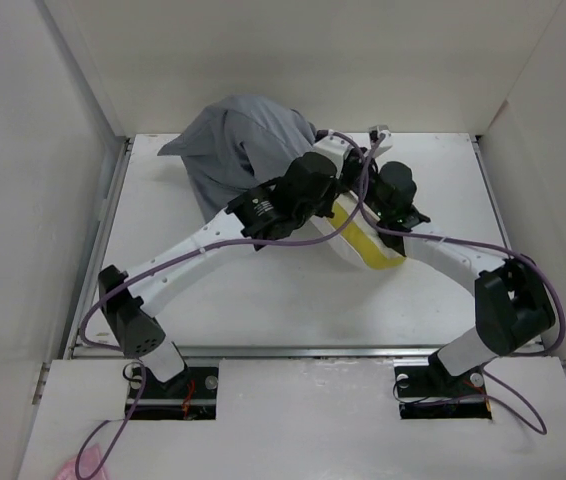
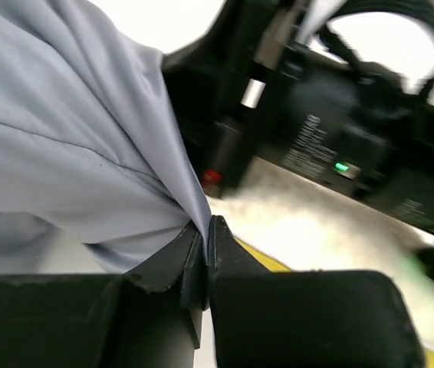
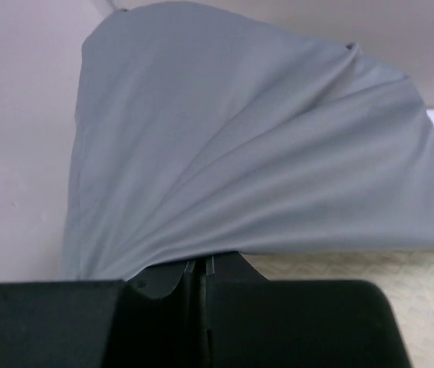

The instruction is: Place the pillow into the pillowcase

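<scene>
In the top view the pillowcase (image 1: 238, 150) bunches at upper centre, and the pillow (image 1: 368, 245) sticks out of it toward the lower right, its long axis on that diagonal. Both arms meet at the case's mouth. The left gripper (image 2: 205, 238) and right gripper (image 3: 200, 268) are each pinched tight on grey hem, so the fabric likely has to be drawn toward the lower right.

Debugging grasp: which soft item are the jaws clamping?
The grey pillowcase: both arms' jaws are shut on its fabric. The yellow pillow lies ungripped.
</scene>
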You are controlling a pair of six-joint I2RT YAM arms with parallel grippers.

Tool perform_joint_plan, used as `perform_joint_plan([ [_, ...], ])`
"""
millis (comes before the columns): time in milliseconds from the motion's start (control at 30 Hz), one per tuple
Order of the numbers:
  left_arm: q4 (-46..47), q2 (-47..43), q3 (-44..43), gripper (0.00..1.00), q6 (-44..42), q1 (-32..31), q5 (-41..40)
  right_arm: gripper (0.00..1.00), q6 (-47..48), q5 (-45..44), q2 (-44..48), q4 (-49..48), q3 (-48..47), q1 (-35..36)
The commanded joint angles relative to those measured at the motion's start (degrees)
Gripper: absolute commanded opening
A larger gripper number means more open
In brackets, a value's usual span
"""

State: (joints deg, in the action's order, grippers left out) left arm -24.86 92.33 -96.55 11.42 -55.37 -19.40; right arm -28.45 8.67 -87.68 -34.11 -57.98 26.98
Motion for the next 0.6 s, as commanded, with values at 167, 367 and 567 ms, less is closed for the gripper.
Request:
perform_joint_plan([
  [167, 5.5, -9.5, 4.1, 0.00, 3.1, -6.8, 18.0, 0.00, -8.9, -11.1, -4.0, -32.2, 3.0, -0.1],
  [367, 5.9, -13.5, 10.4, 0.00, 6.6, -6.8, 23.6, 0.00, -11.7, -16.9, -6.5, -34.0, -0.8, -0.1],
  [567, 5.9, -17.6, 20.3, 0.00, 13.3, -6.8, 25.6, 0.00, -8.8, -25.5, -6.5, -18.5, -6.9, -0.6],
])
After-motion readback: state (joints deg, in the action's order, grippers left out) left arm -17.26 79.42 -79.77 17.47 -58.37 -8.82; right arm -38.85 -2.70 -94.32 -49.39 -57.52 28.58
